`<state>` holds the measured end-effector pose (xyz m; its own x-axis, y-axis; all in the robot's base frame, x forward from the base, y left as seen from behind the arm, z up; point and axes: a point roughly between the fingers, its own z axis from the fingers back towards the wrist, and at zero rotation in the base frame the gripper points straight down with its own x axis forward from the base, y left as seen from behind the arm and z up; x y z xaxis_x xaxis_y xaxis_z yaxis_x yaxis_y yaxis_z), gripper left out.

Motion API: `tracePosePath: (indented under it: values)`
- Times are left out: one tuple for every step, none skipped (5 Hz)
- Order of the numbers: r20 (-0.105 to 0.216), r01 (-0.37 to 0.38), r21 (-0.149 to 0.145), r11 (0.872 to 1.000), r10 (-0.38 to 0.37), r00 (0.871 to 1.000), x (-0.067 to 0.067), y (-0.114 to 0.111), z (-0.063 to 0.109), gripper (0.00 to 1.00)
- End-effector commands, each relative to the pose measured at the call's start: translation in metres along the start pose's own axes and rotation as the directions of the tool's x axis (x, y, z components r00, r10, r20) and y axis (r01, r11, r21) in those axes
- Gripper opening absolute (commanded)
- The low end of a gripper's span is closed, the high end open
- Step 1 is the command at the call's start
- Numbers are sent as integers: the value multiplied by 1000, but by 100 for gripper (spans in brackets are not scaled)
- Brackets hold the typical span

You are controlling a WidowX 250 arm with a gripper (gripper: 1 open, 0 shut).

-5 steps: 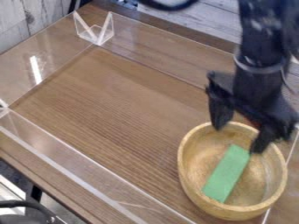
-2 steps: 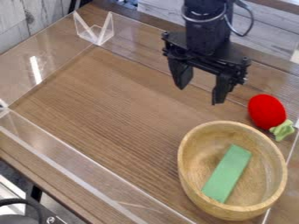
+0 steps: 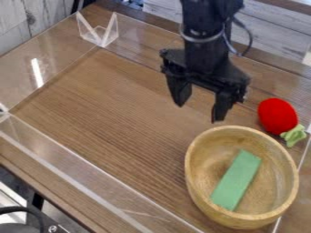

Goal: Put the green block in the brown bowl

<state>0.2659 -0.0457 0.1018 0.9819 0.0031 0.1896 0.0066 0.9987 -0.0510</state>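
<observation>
The green block (image 3: 238, 180) lies flat inside the brown bowl (image 3: 198, 173) at the lower right of the table. My gripper (image 3: 202, 100) hangs above the wooden table, up and to the left of the bowl. It points down with its black fingers (image 3: 179, 92) spread apart and nothing between them.
A red strawberry-like toy (image 3: 277, 114) with a green leaf part (image 3: 295, 136) sits at the right edge beside the bowl. Clear acrylic walls (image 3: 49, 146) border the table at the left and front. A clear stand (image 3: 97, 30) sits at the back left.
The gripper rose from over the bowl and moved up-left in the picture, uncovering the red toy. The green block stayed in the bowl.
</observation>
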Motion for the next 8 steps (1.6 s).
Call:
tracePosePath:
  values:
    - [24, -13, 9, 1000, 12, 1000, 0, 1, -6, 100]
    - [18, 69, 1, 998, -69, 997, 7, 8, -16, 100]
    - [4, 133, -5, 991, -133, 991, 11, 14, -27, 100]
    - [-7, 130, 0, 992, -130, 992, 9, 6, -39, 100]
    - [-23, 126, 3, 992, -126, 992, 6, -3, -51, 100]
    - [-35, 103, 8, 995, -103, 994, 4, -1, -55, 100]
    - [-47, 78, 14, 997, -77, 996, 2, 1, -57, 0]
    - [-51, 98, 10, 995, -97, 994, -5, -9, -62, 0]
